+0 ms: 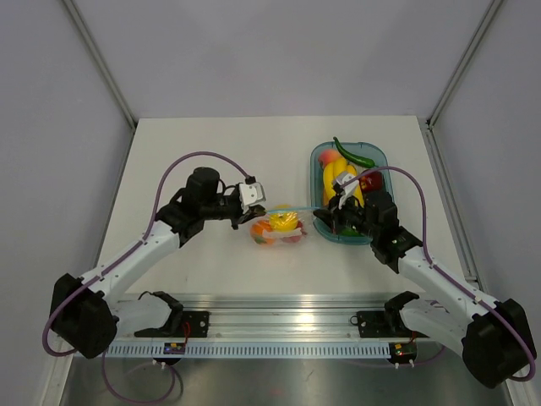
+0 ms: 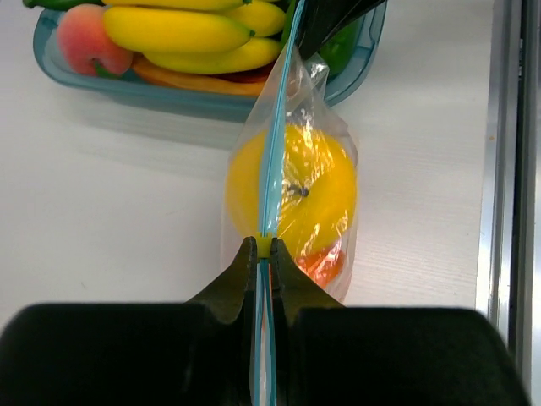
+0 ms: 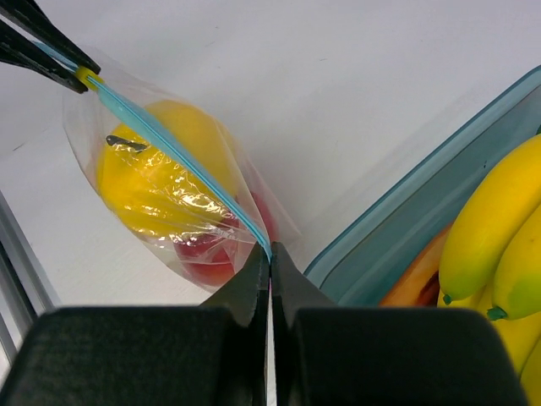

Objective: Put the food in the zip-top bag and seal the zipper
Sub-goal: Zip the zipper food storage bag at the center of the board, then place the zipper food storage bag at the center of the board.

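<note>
The clear zip-top bag (image 1: 279, 228) sits on the table between the arms with the yellow fruit (image 2: 317, 190), orange fruit (image 2: 325, 262) and red fruit (image 3: 207, 254) inside. Its light blue zipper (image 2: 275, 152) is stretched straight between both grippers. My left gripper (image 2: 265, 248) is shut partway along the zipper, at a small yellow slider tab (image 3: 85, 78). My right gripper (image 3: 270, 251) is shut on the zipper's right end, right by the tray. In the top view the left gripper (image 1: 256, 203) and right gripper (image 1: 325, 211) flank the bag.
A blue-tinted oval tray (image 1: 319, 156) at the right holds yellow bananas (image 1: 342, 179), a green chili (image 1: 353, 154), a peach (image 2: 84, 42) and other toy food. A metal rail (image 1: 279, 326) runs along the near edge. Grey walls enclose the table.
</note>
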Controlling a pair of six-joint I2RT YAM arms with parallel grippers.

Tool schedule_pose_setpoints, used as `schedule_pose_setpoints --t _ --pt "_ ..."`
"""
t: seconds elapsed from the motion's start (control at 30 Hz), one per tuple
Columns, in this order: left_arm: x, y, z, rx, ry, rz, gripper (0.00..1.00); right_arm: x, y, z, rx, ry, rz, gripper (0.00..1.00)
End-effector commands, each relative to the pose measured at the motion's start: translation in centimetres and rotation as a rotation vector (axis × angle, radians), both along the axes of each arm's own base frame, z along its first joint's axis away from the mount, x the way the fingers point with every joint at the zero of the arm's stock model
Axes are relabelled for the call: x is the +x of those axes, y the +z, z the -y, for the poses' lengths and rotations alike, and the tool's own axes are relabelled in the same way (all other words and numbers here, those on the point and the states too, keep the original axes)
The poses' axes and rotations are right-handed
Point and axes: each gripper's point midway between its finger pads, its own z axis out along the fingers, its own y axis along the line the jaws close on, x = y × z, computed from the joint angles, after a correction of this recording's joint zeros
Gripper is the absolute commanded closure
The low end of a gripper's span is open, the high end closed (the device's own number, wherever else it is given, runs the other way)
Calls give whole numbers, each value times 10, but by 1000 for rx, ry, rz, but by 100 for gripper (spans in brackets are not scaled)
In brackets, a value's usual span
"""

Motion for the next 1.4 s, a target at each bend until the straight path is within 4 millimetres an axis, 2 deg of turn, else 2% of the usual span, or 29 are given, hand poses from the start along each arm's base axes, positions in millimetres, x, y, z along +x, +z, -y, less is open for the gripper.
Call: schedule_pose_setpoints --t 0.0,0.43,0.73,0.9,1.13,1.17,1.2,1.27,1.33,1.37 --pt "7 -3 -26 32 108 -1 100 20 20 13 22 -93 64 100" --pt "4 -8 -66 90 188 -24 100 22 20 13 32 -101 70 100" --pt "9 -9 -83 96 244 1 100 26 17 11 40 -106 62 100" --pt "13 -13 -85 87 254 -15 100 28 16 9 49 -98 58 100" --pt "20 -7 -72 56 220 -74 100 34 19 -2 56 -51 46 100" --pt "23 -7 -71 55 223 -82 100 36 14 -5 53 -42 27 100" --pt "28 0 -69 45 227 -72 100 40 20 -9 60 -33 34 100" --pt "37 -3 -69 53 253 -92 100 48 18 -13 58 -31 32 100" --pt "49 0 -69 57 277 -75 100 58 28 -18 64 -27 63 100" --pt "53 1 -69 59 286 -66 100 70 35 -21 59 -27 88 100"
